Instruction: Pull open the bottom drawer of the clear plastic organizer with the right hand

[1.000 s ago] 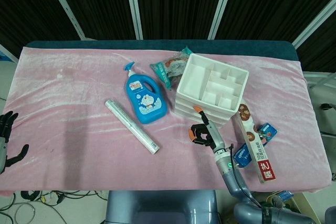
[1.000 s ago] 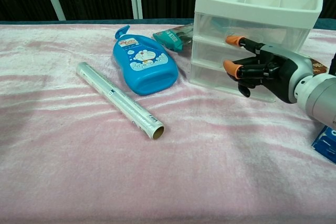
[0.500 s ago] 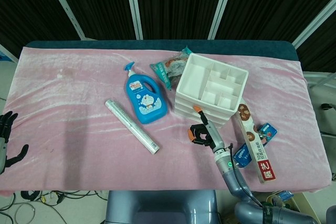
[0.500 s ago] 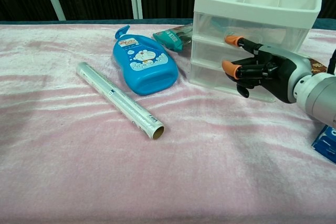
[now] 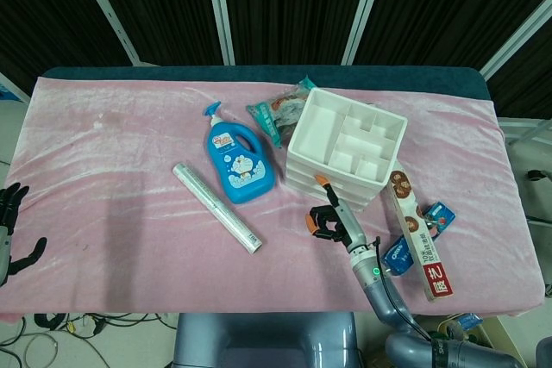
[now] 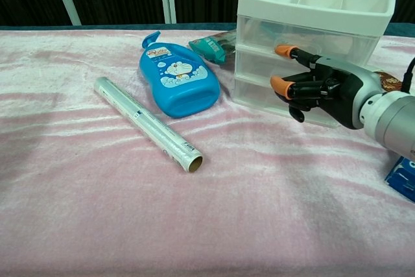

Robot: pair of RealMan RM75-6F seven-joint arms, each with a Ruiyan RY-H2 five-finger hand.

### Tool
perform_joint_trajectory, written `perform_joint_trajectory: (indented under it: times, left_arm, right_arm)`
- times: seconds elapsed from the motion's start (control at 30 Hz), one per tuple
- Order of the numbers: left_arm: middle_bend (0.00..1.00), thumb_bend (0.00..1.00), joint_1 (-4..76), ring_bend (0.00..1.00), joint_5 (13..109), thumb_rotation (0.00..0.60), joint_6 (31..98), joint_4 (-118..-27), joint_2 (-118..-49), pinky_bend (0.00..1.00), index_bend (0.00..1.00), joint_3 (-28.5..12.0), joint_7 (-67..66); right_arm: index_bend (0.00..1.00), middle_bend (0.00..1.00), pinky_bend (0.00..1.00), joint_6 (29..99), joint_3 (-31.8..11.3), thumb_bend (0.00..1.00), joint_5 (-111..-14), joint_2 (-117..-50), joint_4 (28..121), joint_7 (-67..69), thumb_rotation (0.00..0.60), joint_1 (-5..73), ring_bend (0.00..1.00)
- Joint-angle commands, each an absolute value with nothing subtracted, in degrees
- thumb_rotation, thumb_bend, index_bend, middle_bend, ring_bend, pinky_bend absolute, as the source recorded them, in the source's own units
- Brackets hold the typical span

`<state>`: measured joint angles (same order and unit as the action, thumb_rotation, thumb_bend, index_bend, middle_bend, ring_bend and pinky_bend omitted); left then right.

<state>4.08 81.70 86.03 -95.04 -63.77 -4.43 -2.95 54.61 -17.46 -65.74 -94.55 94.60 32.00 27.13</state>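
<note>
- While the right hand [image 6: 316,89] was held, fingers curled, against the organizer [image 6: 311,37] front, a grip could not be confirmed.
- Wrinkled pink cloth [image 5: 129,152] was spread beneath; dark curtains [image 5: 285,6] hung beyond.

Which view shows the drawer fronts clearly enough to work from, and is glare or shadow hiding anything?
Chest view: sharp, the organizer drawer fronts show through clear plastic with mild reflections, and the right hand covers part of them. Head view: evenly lit, but steep; it sees the top tray, drawer fronts barely.
</note>
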Motion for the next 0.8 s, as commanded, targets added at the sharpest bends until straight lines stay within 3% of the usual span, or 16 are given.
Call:
perform_joint_trajectory:
  times: [0.03,0.8]
  left_arm:
    - [0.04,0.32,4.07,0.03,81.69,0.6,86.03,-95.02,-63.76,0.11,0.06,-4.42,-2.97]
    - [0.04,0.32,4.01,0.03,81.64,0.6,86.01,-95.11,-63.7,0.11,0.06,-4.39,-3.09]
  right_arm:
    - [0.01,0.77,0.77,54.68,-17.46,0.45,-65.81,-94.51,94.66,32.08,0.6,27.12,0.88]
    - [0.05,0.77,0.77,54.88,-15.6,0.45,-67.91,-93.93,96.31,33.44,0.6,26.46,0.88]
